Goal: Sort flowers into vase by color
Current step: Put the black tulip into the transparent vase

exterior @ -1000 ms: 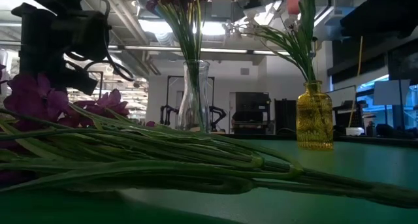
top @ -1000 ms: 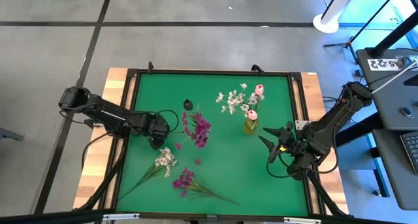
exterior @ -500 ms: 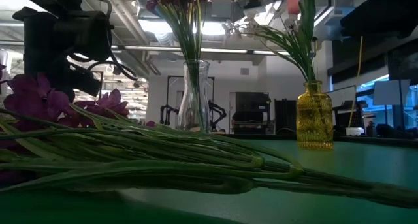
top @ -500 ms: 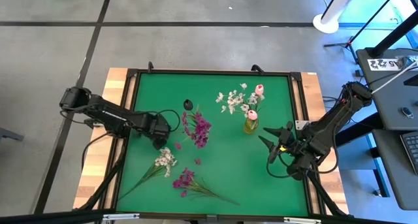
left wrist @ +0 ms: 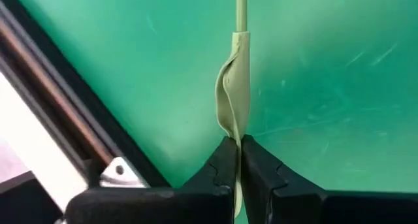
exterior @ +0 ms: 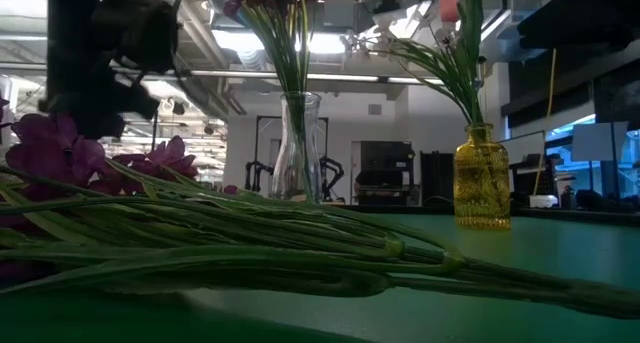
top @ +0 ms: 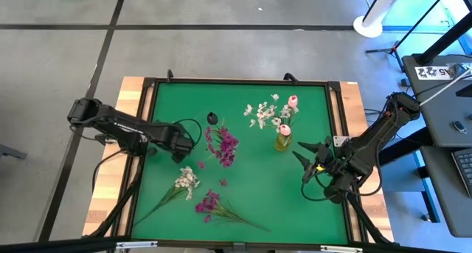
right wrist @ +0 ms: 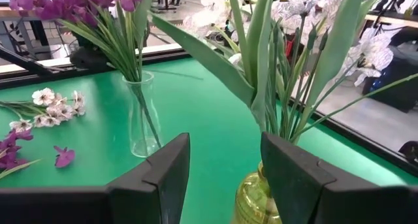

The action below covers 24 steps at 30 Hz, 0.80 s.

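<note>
The flowers (top: 221,144), light and limp on thin springy stems best pinched low on the stalk, partly lie near-left on the green table (top: 243,194), where the left gripper (left wrist: 236,160) clamps a stem (left wrist: 239,48); the right gripper (right wrist: 224,168) waits spread.

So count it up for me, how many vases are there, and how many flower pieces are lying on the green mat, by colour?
Vases: 2, clear vase and yellow vase
White spray on the mat: 1
Purple spray on the mat: 1
Dark bud on the mat: 1
Total: 5
</note>
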{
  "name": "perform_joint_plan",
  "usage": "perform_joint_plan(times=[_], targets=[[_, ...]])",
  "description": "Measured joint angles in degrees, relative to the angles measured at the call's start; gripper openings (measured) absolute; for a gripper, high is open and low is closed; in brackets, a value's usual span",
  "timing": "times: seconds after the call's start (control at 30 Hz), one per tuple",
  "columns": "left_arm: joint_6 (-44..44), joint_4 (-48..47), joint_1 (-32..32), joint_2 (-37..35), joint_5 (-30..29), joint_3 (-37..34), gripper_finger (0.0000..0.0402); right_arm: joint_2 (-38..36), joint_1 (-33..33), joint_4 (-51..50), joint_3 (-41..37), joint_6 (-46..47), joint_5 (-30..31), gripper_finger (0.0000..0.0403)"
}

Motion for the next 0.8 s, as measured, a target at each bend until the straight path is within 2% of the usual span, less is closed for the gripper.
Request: perform_joint_plan(times=[0.3,0.5,0.8], targets=[[0.14,-11.97,-0.38,-0.03,0.33,15.9,0.0003,-0.07,0.0,0.0,0.11,-3.45,1.44,0.0188],[0.12,-21.38,-2.2,-0.09,0.49,27.2,0.0003,-0.11,0.0,0.02,5.87,-14.82,1.07,0.0188],[4.43,-22.57,-5.76,-0.13,3.85,40.47,0.0002,-0.11,0.0,0.84,18.73,-35.15,1.59,0.0188]])
